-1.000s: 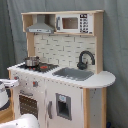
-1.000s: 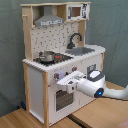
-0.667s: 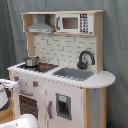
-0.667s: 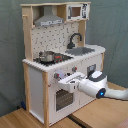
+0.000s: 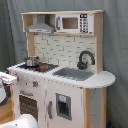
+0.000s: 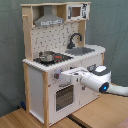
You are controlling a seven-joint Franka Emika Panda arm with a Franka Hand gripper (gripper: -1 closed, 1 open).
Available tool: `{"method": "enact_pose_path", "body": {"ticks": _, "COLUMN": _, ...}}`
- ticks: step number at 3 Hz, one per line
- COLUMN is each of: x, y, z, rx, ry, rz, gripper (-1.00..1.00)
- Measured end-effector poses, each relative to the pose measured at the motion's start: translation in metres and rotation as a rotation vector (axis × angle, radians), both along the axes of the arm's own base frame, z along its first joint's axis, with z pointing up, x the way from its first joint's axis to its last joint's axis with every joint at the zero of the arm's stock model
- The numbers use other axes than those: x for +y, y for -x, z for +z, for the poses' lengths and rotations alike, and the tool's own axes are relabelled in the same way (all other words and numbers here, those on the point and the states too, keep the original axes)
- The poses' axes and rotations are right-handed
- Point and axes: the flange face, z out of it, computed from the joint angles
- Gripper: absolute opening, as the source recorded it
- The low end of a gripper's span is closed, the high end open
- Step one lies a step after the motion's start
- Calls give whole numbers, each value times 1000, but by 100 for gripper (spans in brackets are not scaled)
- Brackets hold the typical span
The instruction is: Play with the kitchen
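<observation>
Standing before the kitchen (image 6: 55,60), the tool (image 6: 58,76) meets its knob panel, grip state impossible to tell.

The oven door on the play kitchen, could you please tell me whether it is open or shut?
Shut: the oven door sits flush with the kitchen front in both exterior views.

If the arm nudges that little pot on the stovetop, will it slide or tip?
The pot looks small, shiny and probably light, so it would likely slide easily. It sits low and wide on the flat stovetop, so tipping seems unlikely. Being round, it might spin when pushed off-centre.
</observation>
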Motion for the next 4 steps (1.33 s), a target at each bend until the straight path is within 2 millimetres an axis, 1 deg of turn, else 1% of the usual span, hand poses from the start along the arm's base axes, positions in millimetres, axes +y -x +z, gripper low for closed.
{"method": "enact_pose_path", "body": {"ticks": 2, "x": -27, "y": 31, "z": 52, "rx": -43, "ry": 24, "rz": -20, "gripper": 100}}
{"method": "enact_pose_path", "body": {"ticks": 4, "x": -38, "y": 70, "z": 126, "rx": -98, "ry": 37, "rz": -25, "gripper": 100}}
